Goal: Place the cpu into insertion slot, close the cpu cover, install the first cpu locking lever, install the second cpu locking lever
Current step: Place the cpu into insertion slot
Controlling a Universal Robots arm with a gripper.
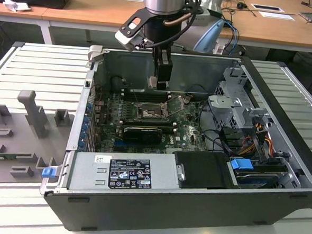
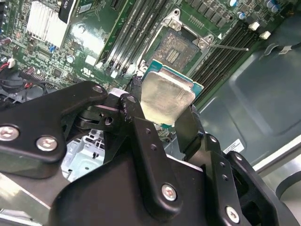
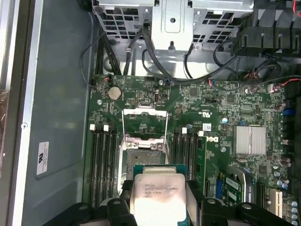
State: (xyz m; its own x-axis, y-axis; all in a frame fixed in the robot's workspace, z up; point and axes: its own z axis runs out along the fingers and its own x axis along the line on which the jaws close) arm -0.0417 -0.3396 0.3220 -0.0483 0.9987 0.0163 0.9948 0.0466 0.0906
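The cpu [image 2: 165,96], a silvery square chip with a green edge, is clamped between the black fingers [image 2: 186,125] of my gripper [image 2: 162,106], which is shut on its two sides. In the exterior view the gripper [image 1: 161,81] hangs inside the open computer case, above the motherboard and a little behind the insertion slot [image 1: 152,114]. The first wrist view has the cpu [image 3: 157,194] just short of the bare insertion slot [image 3: 141,157]. The cpu cover [image 3: 145,112] stands swung open at the slot's far edge. A thin locking lever [image 2: 230,47] sticks out beside the socket.
Memory slots [image 3: 101,162] flank the socket. A memory module stands in a slot in front of it, and a finned heatsink [image 3: 250,140] sits off to one side. A drive cage [image 1: 236,103] with cables fills the exterior view's right. Grey fixtures [image 1: 31,114] stand outside the case.
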